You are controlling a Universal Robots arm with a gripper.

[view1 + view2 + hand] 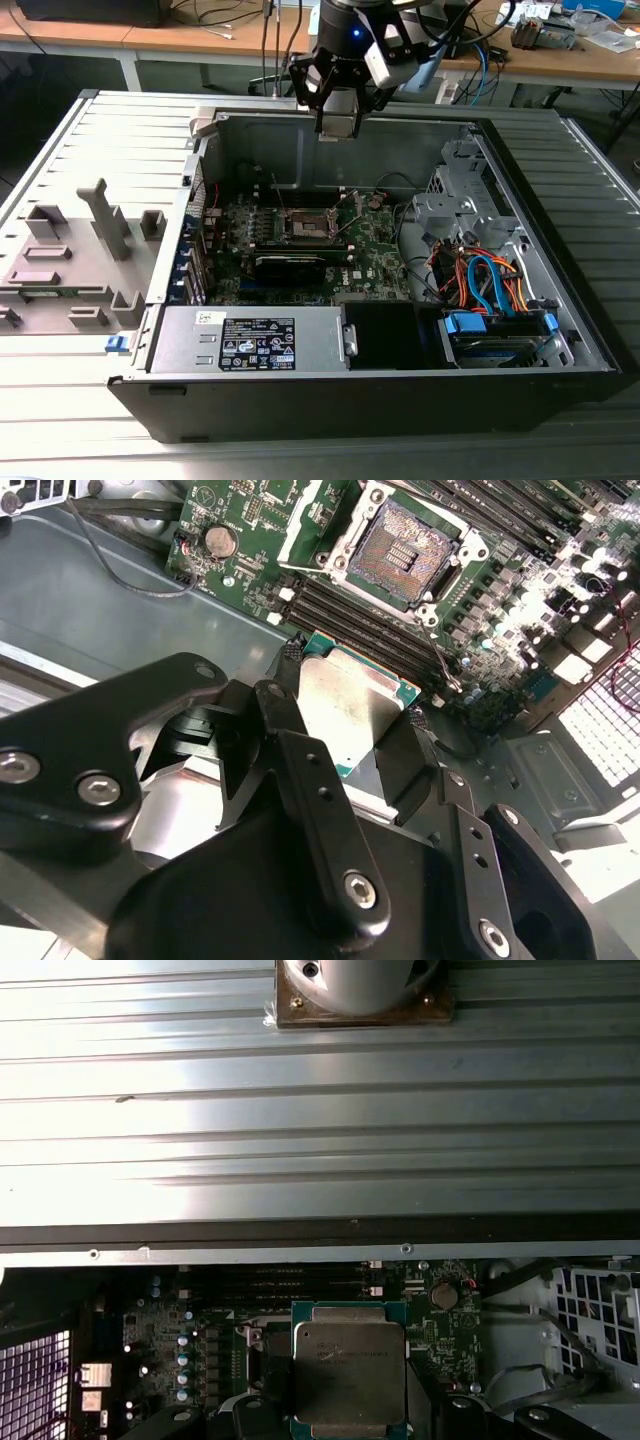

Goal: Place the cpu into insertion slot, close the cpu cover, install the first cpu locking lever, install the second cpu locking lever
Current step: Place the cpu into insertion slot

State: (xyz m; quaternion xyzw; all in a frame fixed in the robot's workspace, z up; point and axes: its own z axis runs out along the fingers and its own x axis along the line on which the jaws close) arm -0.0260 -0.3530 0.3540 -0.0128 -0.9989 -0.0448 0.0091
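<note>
In the exterior view the fingers [322, 118] hang over the case [400, 150], well above the slot [305, 225]. In the second wrist view they clamp the cpu [350, 705] by opposite edges, so it lies flat for seating. In the first wrist view the cpu [349, 1375] sits level over the board [200, 1350].

Small flat square cpu [345, 695]: silvery-grey metal top, brushed and softly shiny, edged in green board; black gripper [350, 730] around it, matt finish with bright steel screw heads. Square dark insertion slot [405, 542]: finely textured centre, polished silver metal surround, set in a glossy green circuit board [250, 520]. Open grey computer case [300, 150]: dull sheet metal; ribbed metal table [300, 1110], smooth and glaring with reflected light; pale grey moulded fixtures [105, 215], matt plastic.
</note>
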